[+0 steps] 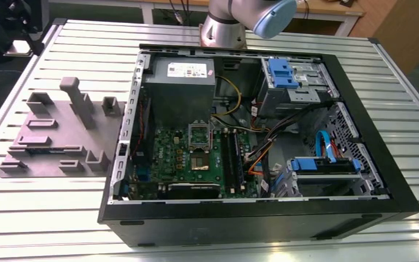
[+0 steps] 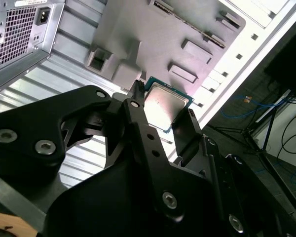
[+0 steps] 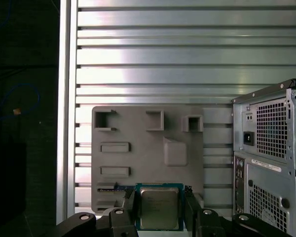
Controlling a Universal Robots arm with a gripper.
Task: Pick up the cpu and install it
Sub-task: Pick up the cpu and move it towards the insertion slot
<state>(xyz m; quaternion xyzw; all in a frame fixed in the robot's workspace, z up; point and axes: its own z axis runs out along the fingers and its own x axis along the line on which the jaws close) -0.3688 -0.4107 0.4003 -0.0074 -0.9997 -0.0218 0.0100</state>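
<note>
Black gripper (image 3: 160, 199) clamps the cpu (image 3: 159, 211) by two opposite edges: flat square, dull silver lid, green rim. Seen against the matte grey moulded fixture plate (image 3: 148, 148).

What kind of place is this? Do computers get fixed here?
Probably a robot lab or workshop. An open computer case lies on a slotted metal table beside a grey parts fixture, and a robot arm has its end effector gripping the cpu.

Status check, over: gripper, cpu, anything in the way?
Gripper shut on the cpu, a finger on either side. Cpu held over the grey tray. Computer case off to one side, apart.
</note>
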